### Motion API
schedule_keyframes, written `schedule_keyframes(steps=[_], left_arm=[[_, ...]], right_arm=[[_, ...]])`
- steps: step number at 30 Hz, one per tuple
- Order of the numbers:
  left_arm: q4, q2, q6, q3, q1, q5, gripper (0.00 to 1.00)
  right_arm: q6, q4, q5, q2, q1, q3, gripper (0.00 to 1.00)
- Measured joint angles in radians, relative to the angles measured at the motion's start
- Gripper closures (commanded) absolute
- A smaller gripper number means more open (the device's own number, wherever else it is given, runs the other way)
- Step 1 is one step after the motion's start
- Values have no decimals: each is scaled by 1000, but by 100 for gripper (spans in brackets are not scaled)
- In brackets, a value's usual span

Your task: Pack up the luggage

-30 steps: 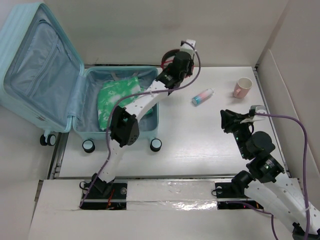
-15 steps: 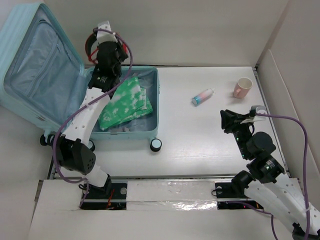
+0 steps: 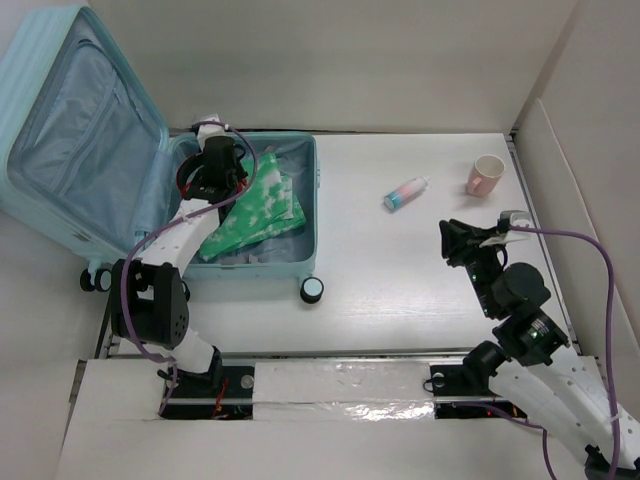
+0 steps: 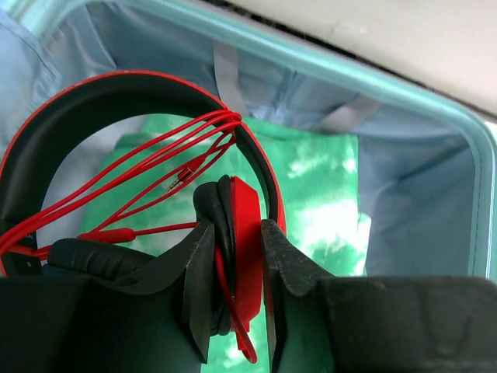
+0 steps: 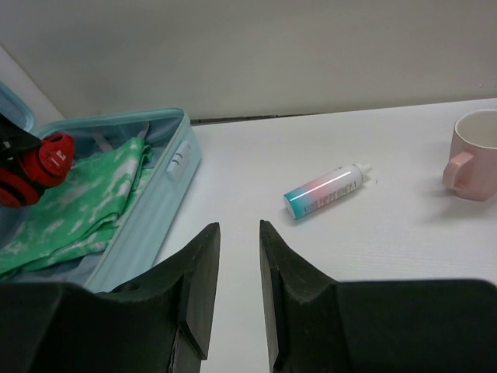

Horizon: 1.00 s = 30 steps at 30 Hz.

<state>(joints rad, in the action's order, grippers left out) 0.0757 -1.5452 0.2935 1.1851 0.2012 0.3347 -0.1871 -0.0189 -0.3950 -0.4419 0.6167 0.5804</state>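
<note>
1. Luggage base has the L gripper over its back-left part. The jaws are nearly closed, clamped on the red ear cup of a pair of headphones. One finger presses the black pad side, the other the red shell.
2. The black/red headband arcs up and left of the fingers. A red cable is bunched in loops across the arc.
3. Directly below the headphones in the L wrist view is a green/white garment lying in the base on the light blue lining. From the top cam the garment fills the mid of the base, and the headphones hang by its left edge.
4. The luggage lies open at the far-left corner of the table. Its lid leans out to the left with the lining showing. A black/white wheel sits at the near-right corner.
5. The R gripper has its jaws a narrow gap apart with nothing btwn them. It hangs above bare table near the right side, well apart from the luggage.
6. Ahead of the R gripper a pink/teal tube lies on its side. A pink mug stands upright further right, near the table's far-right corner.
</note>
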Motion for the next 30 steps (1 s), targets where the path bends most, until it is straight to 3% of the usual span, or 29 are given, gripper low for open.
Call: schedule_keyframes(steps=[5,8,9,12,16,19,20,23,27,30], left_arm=[[56,-44,-16,0,-5,16,99],[59,-89,-26,3,-5,21,75],[54,-104,-31,9,-5,24,54],[48,-137,-43,32,-5,35,32],[43,-136,-42,92,-3,3,28],[59,-105,-41,120,23,-24,37],[64,-90,-47,129,48,-37,39],[91,-62,-72,175,171,-97,46],[111,-123,-132,323,368,-204,24],[105,-270,-172,503,476,-274,16]], right_arm=[[0,0,6,-5,0,0,67],[0,0,10,-5,0,0,67],[0,0,10,-5,0,0,67],[0,0,11,-8,0,0,66],[0,0,11,-17,0,0,68],[3,0,11,-22,0,0,83],[3,0,11,-23,0,0,93],[0,0,10,-17,0,0,100],[-3,0,-2,18,0,-1,100],[-4,3,-16,45,0,-2,100]])
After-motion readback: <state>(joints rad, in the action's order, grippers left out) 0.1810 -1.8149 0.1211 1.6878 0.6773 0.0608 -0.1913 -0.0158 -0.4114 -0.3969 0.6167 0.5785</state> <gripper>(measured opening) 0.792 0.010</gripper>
